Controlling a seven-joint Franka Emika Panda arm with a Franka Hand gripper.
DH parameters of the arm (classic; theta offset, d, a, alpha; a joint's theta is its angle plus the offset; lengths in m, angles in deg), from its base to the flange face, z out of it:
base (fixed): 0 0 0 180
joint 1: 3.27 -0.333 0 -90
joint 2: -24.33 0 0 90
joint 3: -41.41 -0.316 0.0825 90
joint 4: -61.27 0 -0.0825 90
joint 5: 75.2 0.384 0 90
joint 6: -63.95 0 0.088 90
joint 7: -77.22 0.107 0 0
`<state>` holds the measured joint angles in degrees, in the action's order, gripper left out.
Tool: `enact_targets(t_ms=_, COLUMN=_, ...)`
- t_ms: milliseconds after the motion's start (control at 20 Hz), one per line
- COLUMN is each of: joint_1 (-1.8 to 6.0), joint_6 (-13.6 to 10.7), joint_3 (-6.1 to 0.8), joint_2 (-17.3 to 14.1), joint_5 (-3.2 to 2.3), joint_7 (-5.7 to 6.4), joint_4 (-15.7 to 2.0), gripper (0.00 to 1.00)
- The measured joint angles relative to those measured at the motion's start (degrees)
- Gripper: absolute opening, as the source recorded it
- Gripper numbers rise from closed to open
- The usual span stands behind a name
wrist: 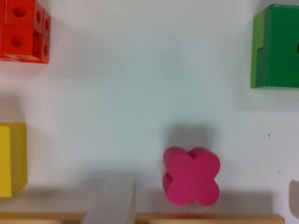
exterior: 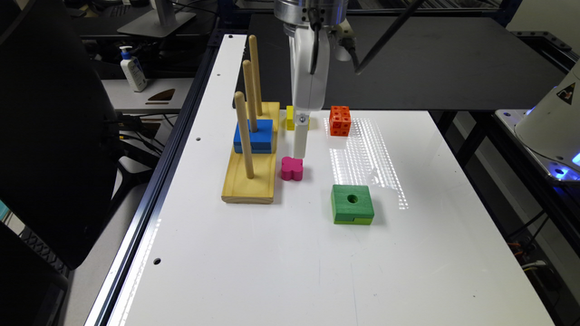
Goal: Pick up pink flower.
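Observation:
The pink flower (exterior: 291, 168) is a small magenta clover-shaped block lying flat on the white table (exterior: 281, 262), right beside the edge of the wooden peg base. My gripper (exterior: 299, 153) hangs just above and slightly behind it, with the white finger reaching down close to its top. In the wrist view the pink flower (wrist: 191, 179) lies between my two fingers: one grey finger (wrist: 114, 201) on one side and a sliver of the other at the frame's edge. My gripper (wrist: 204, 203) is open and holds nothing.
A wooden base (exterior: 250, 181) with three upright pegs stands at the exterior view's left of the flower, with a blue block (exterior: 253, 136) on its middle peg. A yellow block (exterior: 290, 117) and an orange studded cube (exterior: 340, 120) lie behind. A green square block (exterior: 352, 204) sits in front, to the right.

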<state>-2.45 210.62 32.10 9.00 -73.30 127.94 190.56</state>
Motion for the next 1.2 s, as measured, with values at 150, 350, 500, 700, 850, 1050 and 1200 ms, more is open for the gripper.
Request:
enact_targets(t_ms=150, joint_1=0.0, joint_6=1.9, joint_3=0.02, joint_2=-2.1, joint_5=-0.1, joint_7=0.0, joint_4=-0.09, gripper=1.0)
enact_targets(t_ms=350, joint_1=0.0, joint_6=2.8, joint_3=0.1, joint_2=-3.7, joint_5=-0.15, joint_7=0.0, joint_4=-0.89, gripper=1.0)
enact_targets(t_ms=500, joint_1=0.0, joint_6=2.8, joint_3=0.13, joint_2=-3.9, joint_5=-0.15, joint_7=0.0, joint_4=-1.25, gripper=1.0)
enact_targets(t_ms=700, joint_1=0.0, joint_6=3.1, joint_3=0.13, joint_2=-4.9, joint_5=-0.17, joint_7=0.0, joint_4=-1.27, gripper=1.0)
enact_targets(t_ms=850, joint_1=0.0, joint_6=4.8, joint_3=0.13, joint_2=-6.6, joint_5=-0.21, joint_7=0.0, joint_4=-1.34, gripper=1.0)
enact_targets(t_ms=1050, joint_1=0.0, joint_6=5.6, joint_3=0.14, joint_2=-7.5, joint_5=-0.22, joint_7=0.0, joint_4=-1.46, gripper=1.0)
enact_targets(t_ms=1200, joint_1=0.0, joint_6=5.6, joint_3=0.14, joint_2=-7.5, joint_5=-0.22, joint_7=0.0, joint_4=-1.68, gripper=1.0)
